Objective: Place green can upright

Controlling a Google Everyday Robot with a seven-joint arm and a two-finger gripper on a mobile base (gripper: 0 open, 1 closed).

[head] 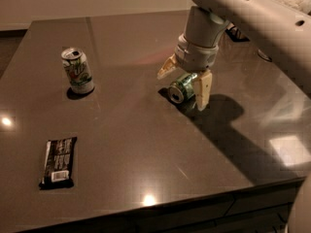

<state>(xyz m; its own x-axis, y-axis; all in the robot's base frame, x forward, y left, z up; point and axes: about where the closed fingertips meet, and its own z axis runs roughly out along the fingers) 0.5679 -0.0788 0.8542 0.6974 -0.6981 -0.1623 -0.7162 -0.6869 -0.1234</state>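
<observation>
1. The green can (pixel 178 90) lies on its side on the table (pixel 146 144), right of the middle, with its silver top turned toward the near-left.
2. The claw (pixel 181 90) hangs straight down over the can at the end of the one arm. Its fingers are spread apart, one at the can's far-left side and one at its near-right side, so the can sits between them.
3. The can's long axis runs from near-left to far-right, across the line between the two fingers. That suits a squeeze on its round body.
4. I cannot tell whether either finger touches the can yet. The near-right one is at least just beside it.
5. My judgement is that the next move calls for closing on the body, lifting, and tipping the can onto its base.
6. An upright white can (pixel 77 72) and a dark snack bar (pixel 58 161) are well apart to the left.
</observation>
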